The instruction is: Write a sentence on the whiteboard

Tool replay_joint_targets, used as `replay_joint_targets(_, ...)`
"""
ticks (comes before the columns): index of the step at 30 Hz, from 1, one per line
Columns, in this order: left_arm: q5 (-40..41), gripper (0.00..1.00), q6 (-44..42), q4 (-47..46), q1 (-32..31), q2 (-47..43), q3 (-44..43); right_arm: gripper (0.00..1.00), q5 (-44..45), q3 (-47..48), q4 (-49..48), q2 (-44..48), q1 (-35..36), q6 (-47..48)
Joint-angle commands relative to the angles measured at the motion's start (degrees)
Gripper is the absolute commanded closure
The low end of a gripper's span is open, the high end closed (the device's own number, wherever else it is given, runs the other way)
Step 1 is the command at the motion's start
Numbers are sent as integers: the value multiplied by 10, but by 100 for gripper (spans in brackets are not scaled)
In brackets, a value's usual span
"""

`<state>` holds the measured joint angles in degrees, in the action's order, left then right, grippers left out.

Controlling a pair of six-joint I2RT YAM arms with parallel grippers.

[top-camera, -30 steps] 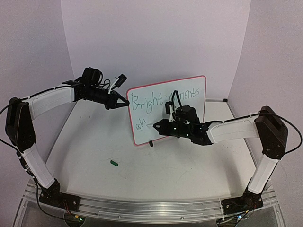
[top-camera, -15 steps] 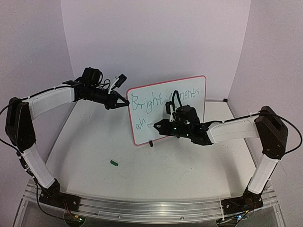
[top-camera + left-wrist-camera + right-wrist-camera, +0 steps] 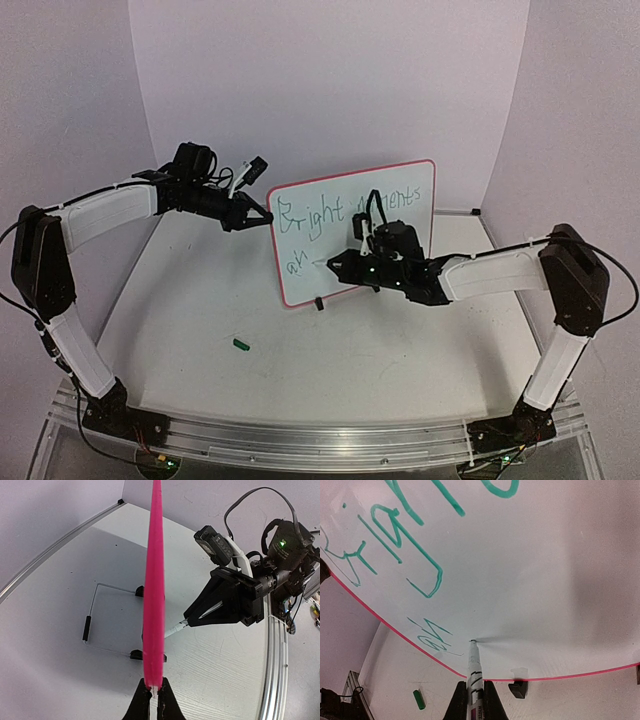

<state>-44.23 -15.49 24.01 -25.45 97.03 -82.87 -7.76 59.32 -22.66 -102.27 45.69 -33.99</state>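
Note:
The whiteboard (image 3: 350,232) stands upright on its black clip feet, with green writing "Bright moments" on top and a few letters below. My left gripper (image 3: 268,217) is shut on the board's left edge; in the left wrist view the pink rim (image 3: 154,605) runs up from my gripper (image 3: 154,694). My right gripper (image 3: 338,264) is shut on a white marker (image 3: 474,672), whose tip touches the board (image 3: 530,580) just right of the lower green letters. The right gripper (image 3: 473,700) shows in its wrist view too.
A green marker cap (image 3: 240,344) lies on the table in front of the board, also in the right wrist view (image 3: 419,699). A wire stand (image 3: 102,617) sits behind the board. Purple walls enclose the table on three sides.
My right gripper with the marker has shifted slightly right and up along the board's lower line. The left arm and the board have not moved.

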Motion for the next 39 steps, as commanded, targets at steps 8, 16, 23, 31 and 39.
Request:
replay_joint_targets(8,-5,100,-9,44,-14,8,-10,100,5,0,-20,50,-19,5)
replay_joint_targets(16,-6,100,-8,45,-14,10,-10,100,-41,24,-23,20,-19,6)
replay_joint_targets(23,-6,100,-8,44,-14,9,-11,100,-53,28,-24,1,-19,2)
replay_joint_targets(31,-6,100,-8,45,-14,9,-11,100,-50,20,-24,-15,-19,-4)
replay_joint_targets(39,-7,100,-8,44,-14,8,-11,100,-38,4,-23,-19,-19,-12)
